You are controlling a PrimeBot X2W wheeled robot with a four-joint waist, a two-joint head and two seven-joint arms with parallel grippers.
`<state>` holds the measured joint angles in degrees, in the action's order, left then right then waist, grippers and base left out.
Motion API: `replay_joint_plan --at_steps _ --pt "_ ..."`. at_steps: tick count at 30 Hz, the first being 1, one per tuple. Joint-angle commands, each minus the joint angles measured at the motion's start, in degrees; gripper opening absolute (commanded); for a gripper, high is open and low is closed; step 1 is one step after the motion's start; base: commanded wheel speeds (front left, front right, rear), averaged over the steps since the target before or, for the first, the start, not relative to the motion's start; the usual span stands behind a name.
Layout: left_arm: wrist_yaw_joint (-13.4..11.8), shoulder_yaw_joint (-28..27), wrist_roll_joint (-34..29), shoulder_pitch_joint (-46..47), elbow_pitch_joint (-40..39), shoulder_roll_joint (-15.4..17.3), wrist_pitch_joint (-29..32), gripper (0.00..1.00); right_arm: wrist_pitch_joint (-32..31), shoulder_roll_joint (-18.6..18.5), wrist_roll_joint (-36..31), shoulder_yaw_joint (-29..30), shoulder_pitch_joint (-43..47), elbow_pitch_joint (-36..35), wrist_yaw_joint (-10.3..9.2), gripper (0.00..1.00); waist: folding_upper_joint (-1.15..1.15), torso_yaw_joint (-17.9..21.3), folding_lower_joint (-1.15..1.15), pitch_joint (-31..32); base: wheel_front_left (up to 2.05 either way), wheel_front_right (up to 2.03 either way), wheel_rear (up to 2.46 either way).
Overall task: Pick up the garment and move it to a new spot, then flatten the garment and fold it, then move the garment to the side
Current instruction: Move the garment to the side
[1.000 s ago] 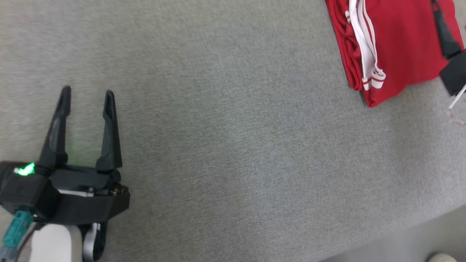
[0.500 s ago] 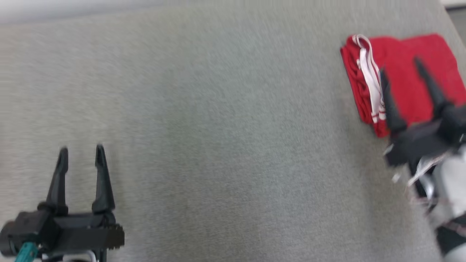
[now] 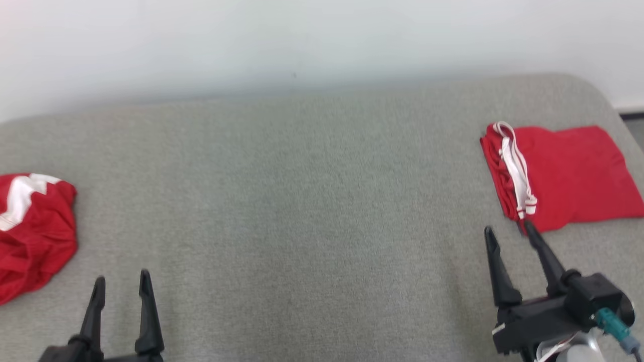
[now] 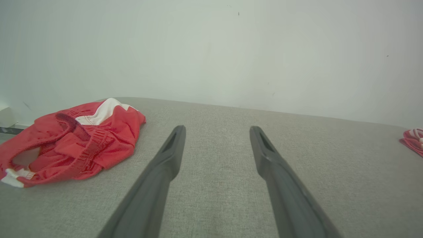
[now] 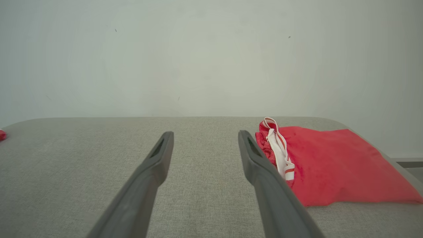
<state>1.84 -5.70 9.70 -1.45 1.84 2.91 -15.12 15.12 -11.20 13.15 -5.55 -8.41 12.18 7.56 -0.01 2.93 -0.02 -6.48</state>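
Head view is showing the left claw (image 3: 122, 279) hovering low at the near edge of the grey worktop (image 3: 302, 226), its two fingers spread wide and gripping nothing. The right claw (image 3: 508, 230) is gaping just as wide and is also carrying nothing. One of its fingertips is sitting just beside the near corner of the folded garment (image 3: 568, 176), and whether it is touching the cloth I cannot tell.

That red piece, with its white trim stacked along one edge, is lying flat and squared near the far right corner of the worktop. It is looking finished: folded and set to the side. A second red piece, the crumpled garment (image 3: 35, 231), is lying in a loose heap at the left edge, just ahead and to the left of the left claw.

Judging from this, the pick-up step is coming round for the heap. The next move is calling for the left claw to swing left, come down over a raised fold and pinch enough cloth to lift it. It would then be carrying the heap toward the bare middle of the worktop, where both claws can be spreading it flat.
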Motion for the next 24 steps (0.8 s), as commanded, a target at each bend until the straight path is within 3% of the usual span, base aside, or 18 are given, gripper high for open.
replay_joint_plan --at_steps 1,14,24 --pt "-0.5 0.14 -0.13 -1.65 0.32 -0.01 -0.01 1.0 0.0 0.47 -0.89 -0.09 1.37 0.43 -0.15 1.0 0.01 -1.29 0.02 3.61 0.0 0.0 0.0" --pt "-1.35 1.43 -0.59 -4.9 2.42 -0.01 -0.01 1.0 -0.01 1.27 -1.59 -0.12 3.74 5.44 -0.15 1.0 0.01 -1.27 0.02 6.8 0.0 0.0 0.0" --pt "-2.02 2.51 -1.0 -4.59 1.63 -0.02 -0.01 1.0 0.0 1.91 -1.77 -0.21 3.05 5.46 -0.15 1.0 0.01 -1.34 0.02 6.82 0.0 0.0 0.0"
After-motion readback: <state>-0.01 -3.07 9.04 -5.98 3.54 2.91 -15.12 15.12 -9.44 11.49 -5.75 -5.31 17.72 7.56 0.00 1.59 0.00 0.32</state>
